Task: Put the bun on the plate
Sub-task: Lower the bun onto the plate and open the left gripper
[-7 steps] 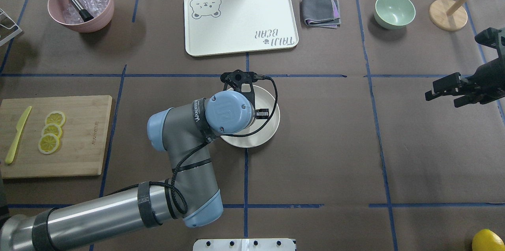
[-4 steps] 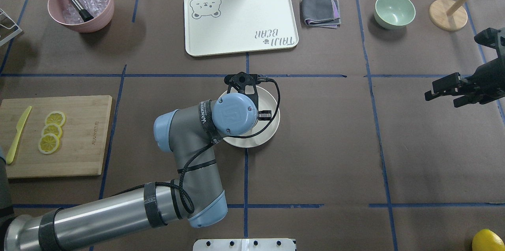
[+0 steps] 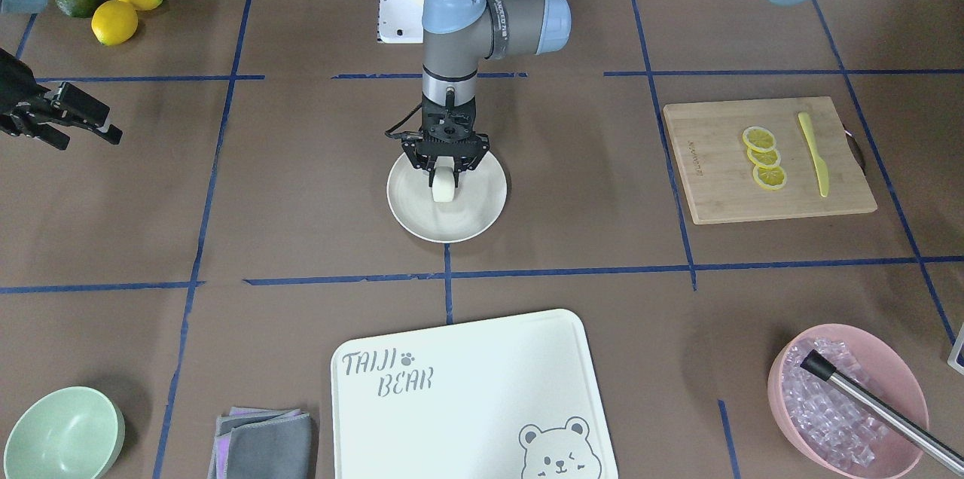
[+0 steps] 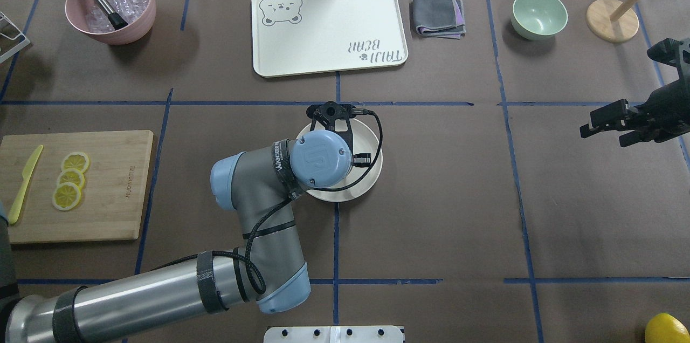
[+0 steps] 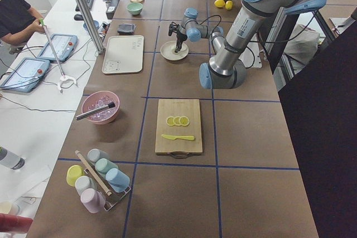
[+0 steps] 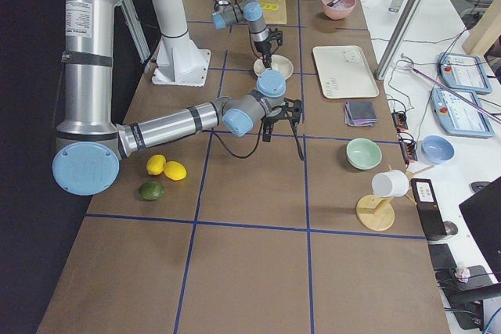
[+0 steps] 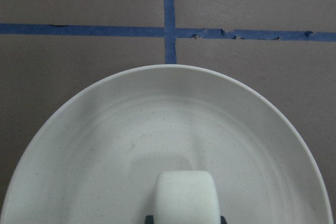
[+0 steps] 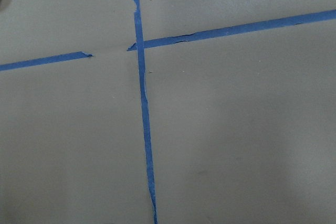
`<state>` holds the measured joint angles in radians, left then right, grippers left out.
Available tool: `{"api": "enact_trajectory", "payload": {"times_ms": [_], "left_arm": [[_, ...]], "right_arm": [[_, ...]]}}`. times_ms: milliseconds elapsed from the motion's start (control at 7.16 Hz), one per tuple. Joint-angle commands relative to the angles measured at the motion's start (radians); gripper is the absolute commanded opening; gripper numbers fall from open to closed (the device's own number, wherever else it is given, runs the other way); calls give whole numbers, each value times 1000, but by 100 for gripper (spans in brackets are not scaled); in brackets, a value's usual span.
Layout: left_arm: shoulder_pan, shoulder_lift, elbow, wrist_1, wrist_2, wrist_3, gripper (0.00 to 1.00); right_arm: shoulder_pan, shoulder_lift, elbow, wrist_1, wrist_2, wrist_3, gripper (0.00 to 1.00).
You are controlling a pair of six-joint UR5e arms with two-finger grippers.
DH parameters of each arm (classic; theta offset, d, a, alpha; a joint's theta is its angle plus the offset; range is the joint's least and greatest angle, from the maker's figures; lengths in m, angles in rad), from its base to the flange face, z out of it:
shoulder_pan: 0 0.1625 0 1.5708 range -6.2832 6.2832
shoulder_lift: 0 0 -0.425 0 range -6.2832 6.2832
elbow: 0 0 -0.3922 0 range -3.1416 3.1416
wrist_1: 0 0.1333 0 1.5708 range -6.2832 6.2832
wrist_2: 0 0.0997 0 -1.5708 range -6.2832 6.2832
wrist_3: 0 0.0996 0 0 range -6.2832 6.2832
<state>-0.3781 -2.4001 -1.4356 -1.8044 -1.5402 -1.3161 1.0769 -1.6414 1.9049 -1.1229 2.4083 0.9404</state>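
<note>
The round cream-white plate (image 3: 482, 208) lies in the middle of the table on the blue tape line. My left gripper (image 3: 444, 176) points straight down over it and is part open around the small white bun (image 3: 443, 187), whose lower end is at the plate's surface. In the left wrist view the bun (image 7: 187, 195) fills the bottom centre over the plate (image 7: 105, 145), with a dark fingertip on each side. From overhead, the left wrist hides the bun and covers part of the plate (image 4: 369, 181). My right gripper (image 4: 593, 130) hangs open and empty far to the right.
The bear-print tray (image 4: 329, 27), a folded grey cloth (image 4: 437, 13) and a mint-green bowl (image 4: 539, 14) line the far side. A pink bowl of ice (image 4: 110, 6) is far left. The cutting board (image 4: 108, 186) holds lemon slices and a knife. Lemons (image 3: 113, 8) lie near the right arm.
The left wrist has come down a little over the plate, and its gripper has opened wider around the bun. The right arm has not moved.
</note>
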Motion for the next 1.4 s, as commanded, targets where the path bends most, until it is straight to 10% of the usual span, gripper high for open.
{"api": "enact_trajectory", "payload": {"times_ms": [0,279,699,1257], "left_arm": [[1,1,0,0,0,0,61],[1,-1,-2,-1,34,3,96],[-21,16,-118,20,32,11,96],[-204,402,-562,114,-158,341,96]], "right_arm": [[0,0,-1,-1,0,0,100],[0,3,-4,0,0,0,100],[1,3,-6,-3,9,-3,100],[111,-35,-30,-50,11,-202,100]]}}
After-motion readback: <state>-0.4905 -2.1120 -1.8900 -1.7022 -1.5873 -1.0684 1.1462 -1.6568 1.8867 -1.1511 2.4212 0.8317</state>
